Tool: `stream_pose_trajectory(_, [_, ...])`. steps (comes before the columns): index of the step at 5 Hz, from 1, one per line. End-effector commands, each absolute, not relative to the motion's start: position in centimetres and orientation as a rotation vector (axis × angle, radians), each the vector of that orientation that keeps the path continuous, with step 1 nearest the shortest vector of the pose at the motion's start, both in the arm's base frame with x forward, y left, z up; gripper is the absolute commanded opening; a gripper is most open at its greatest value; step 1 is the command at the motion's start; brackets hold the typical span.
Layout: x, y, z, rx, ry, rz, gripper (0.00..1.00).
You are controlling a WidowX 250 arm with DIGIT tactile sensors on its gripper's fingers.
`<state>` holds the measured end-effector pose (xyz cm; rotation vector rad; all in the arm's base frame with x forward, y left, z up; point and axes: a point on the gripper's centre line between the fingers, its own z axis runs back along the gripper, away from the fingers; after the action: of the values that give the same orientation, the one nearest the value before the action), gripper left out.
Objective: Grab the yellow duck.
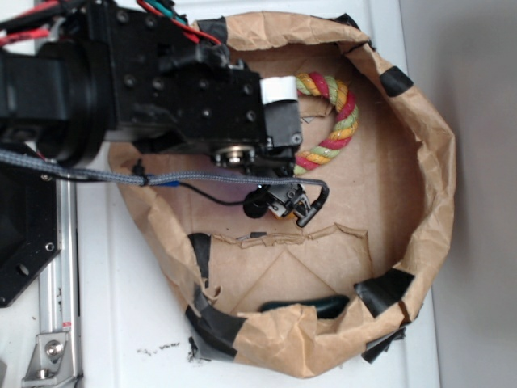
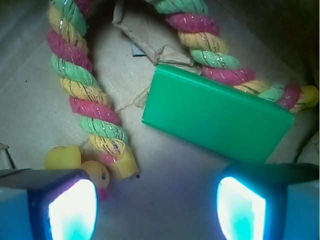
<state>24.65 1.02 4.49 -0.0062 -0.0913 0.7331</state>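
Your crumpled brown paper-walled enclosure point(image 1: 428, 121) held the red-yellow-green twisted rope ring point(image 2: 95, 107), the flat green rectangular block point(image 2: 215, 117) within it, and the small yellow rubber duck point(image 2: 80, 167) just ahead of your empty, wide-open end effector point(image 2: 157, 205), beside its left finger.

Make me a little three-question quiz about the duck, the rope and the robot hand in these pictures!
1. True or false: the yellow duck is already between the fingers of the hand.
2. Which thing lies inside the loop of the rope toy? A) green block B) duck C) nothing
3. Fill in: in the wrist view, the duck sits just above the ____ finger pad.

Key
1. False: it lies beside the rope's end, above the left pad, outside the gap.
2. A
3. left
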Motion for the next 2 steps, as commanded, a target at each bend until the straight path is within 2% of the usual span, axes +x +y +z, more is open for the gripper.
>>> stream_pose_trajectory(1, [26.22, -1.07, 2.54, -0.018, -0.097, 0.651, 1.0])
stream_pose_trajectory(2, [26.92, -1.98, 2.08, -0.019, -0.095, 0.622, 1.0])
